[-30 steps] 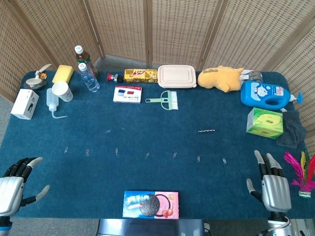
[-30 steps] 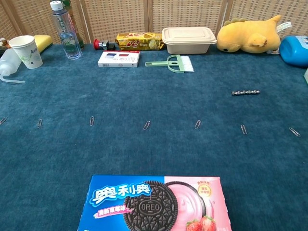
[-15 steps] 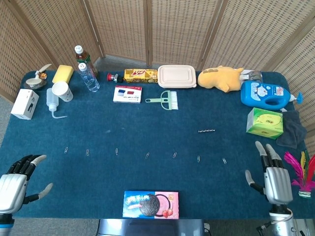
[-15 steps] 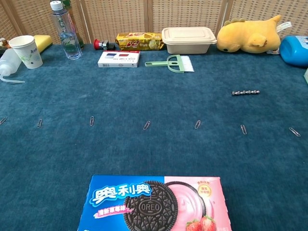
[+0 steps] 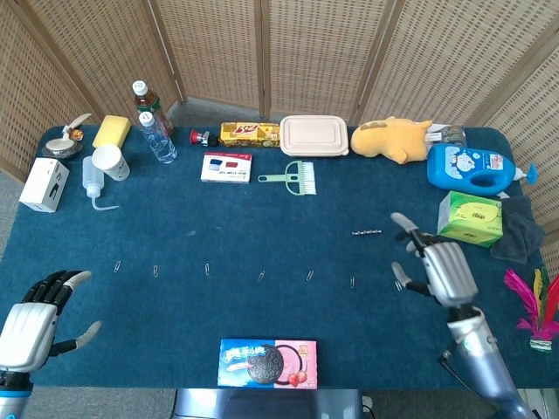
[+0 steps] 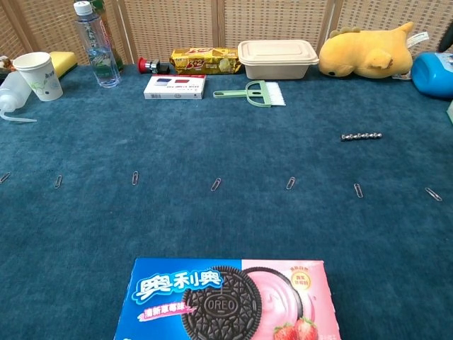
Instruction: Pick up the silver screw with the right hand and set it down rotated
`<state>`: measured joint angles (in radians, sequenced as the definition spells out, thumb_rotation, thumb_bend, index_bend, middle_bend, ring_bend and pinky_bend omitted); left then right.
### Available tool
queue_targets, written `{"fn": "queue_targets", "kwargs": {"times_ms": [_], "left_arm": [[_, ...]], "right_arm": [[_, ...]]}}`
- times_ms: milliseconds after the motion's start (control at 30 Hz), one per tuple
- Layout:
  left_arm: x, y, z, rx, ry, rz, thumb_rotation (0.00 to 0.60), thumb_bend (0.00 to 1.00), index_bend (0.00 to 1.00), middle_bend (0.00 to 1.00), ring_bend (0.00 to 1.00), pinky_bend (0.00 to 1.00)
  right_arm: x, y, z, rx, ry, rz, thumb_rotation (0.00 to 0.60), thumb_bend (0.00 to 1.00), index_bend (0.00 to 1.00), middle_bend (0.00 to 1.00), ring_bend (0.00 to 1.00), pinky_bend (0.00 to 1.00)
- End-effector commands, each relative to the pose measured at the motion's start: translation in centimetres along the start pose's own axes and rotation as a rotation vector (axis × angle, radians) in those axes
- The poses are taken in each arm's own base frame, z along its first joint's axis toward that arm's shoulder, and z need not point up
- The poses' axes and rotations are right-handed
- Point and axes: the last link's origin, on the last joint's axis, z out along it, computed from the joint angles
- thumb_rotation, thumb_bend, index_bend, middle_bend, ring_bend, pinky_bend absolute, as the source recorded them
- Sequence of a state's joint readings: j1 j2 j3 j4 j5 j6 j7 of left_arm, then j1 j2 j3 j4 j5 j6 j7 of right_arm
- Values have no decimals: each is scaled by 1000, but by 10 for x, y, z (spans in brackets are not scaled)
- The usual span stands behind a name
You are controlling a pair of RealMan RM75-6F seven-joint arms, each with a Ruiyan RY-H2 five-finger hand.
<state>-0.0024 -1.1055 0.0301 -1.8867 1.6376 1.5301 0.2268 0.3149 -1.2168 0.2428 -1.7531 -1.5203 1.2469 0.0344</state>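
Observation:
The silver screw [image 5: 367,232] lies flat on the blue cloth right of centre, its length running left to right; the chest view shows the screw [image 6: 361,136] too. My right hand [image 5: 439,269] hovers open a little to the right of it and nearer to me, fingers spread, holding nothing. At the near left corner my left hand [image 5: 35,321] is open and empty. Only a bit of my right hand appears in the chest view, at the top right edge.
A row of paper clips [image 5: 309,275] crosses the cloth between me and the screw. An Oreo box [image 5: 267,362] lies at the near edge. A green tissue box [image 5: 471,218], blue detergent bottle [image 5: 472,168] and yellow plush [image 5: 395,140] stand to the right and behind.
My right hand has risen from the near right corner and moved forward and left toward the screw. The left hand has shifted only slightly. The screw has not moved.

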Motion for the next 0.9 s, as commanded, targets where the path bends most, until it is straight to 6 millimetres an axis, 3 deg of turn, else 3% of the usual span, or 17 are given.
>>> {"fn": "queue_targets", "kwargs": {"times_ms": [33, 300, 700, 900], "left_arm": [[0, 0, 1, 4, -3, 2, 461, 389, 170, 201, 147, 192], [-2, -1, 4, 7, -12, 10, 458, 389, 169, 201, 147, 192], [-3, 0, 7, 2, -12, 14, 459, 389, 170, 201, 147, 192], [-1, -2, 6, 5, -9, 16, 458, 389, 169, 200, 147, 192]], "right_arm": [[-7, 5, 36, 15, -72, -49, 600, 407, 263, 623, 697, 605], [-26, 23, 68, -43, -182, -193, 600, 407, 395, 812, 884, 803], [-42, 45, 88, -150, -273, -330, 600, 402, 384, 840, 900, 822], [-50, 51, 95, -192, -292, -392, 600, 400, 490, 855, 899, 821]]}}
